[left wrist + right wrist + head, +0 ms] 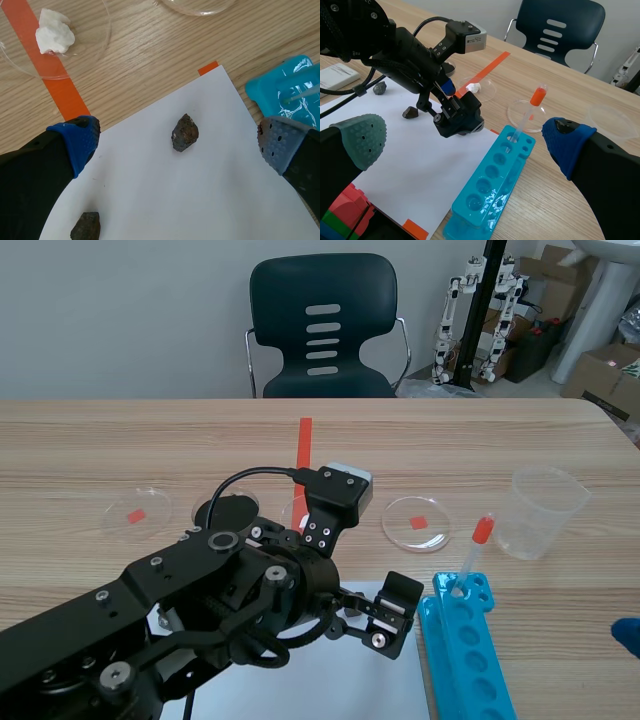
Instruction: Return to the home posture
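My left arm comes in from the lower left of the scene view, and its gripper (385, 615) hangs low over a white paper sheet (330, 680). In the left wrist view this gripper (176, 150) is open, with a blue pad (75, 142) on one side and a grey pad (277, 145) on the other. A dark rock (185, 132) lies on the paper between them, untouched. My right gripper (465, 145) is open too and holds nothing. It hovers near the table's front right, to the right of a teal tube rack (490, 185). Only its blue tip (628, 635) shows in the scene view.
An orange-capped dropper (478, 540) stands in the rack (470, 650). A clear cup (545, 510) and petri dishes (417, 523) (137, 512) sit further back. One dish holds a white lump (54, 32). A second rock (86, 226) lies on the paper. Coloured blocks (345, 215) are by the paper's near edge.
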Robot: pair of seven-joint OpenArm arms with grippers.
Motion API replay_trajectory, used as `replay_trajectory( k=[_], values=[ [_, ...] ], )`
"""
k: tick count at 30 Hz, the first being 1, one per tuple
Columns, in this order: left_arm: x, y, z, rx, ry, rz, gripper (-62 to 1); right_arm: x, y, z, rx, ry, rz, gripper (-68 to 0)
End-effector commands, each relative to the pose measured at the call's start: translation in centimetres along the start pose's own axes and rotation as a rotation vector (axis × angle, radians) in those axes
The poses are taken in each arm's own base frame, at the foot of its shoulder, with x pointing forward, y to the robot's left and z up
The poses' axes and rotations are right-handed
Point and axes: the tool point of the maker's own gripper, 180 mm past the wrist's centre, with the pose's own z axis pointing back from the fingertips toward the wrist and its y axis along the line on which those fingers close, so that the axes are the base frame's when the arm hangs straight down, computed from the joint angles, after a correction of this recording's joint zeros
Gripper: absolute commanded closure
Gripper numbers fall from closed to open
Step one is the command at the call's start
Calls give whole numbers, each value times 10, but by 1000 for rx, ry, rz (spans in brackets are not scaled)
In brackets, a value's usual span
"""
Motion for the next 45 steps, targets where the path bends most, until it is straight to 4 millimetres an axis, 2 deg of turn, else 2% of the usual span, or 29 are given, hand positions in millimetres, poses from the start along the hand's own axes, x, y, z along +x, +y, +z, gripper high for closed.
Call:
replay_trajectory(
  k=[1, 23, 27, 31, 35, 40, 45],
  values=[
    [10, -4, 0, -8, -30, 9, -623, 10, -4, -3, -8, -37, 8, -679],
    [10, -4, 0, -11, -30, 7, -623, 10, -4, -3, -8, -37, 8, -679],
    [10, -11, 2, -74, -49, -48, -623, 10, -4, -3, -8, -37, 8, -679],
    [8, -8, 8, -115, -75, -105, -623, 10, -4, -3, -8, -38, 8, -679],
    [10, 1, 25, -138, -150, -125, -623, 10, -4, -3, -8, -37, 8, -679],
    [17, 10, 62, -188, -276, -177, -623, 10, -4, -3, -8, -38, 8, -679],
    [7, 24, 98, -201, -320, -246, -623, 10, -4, -3, -8, -38, 8, -679]
  ],
)
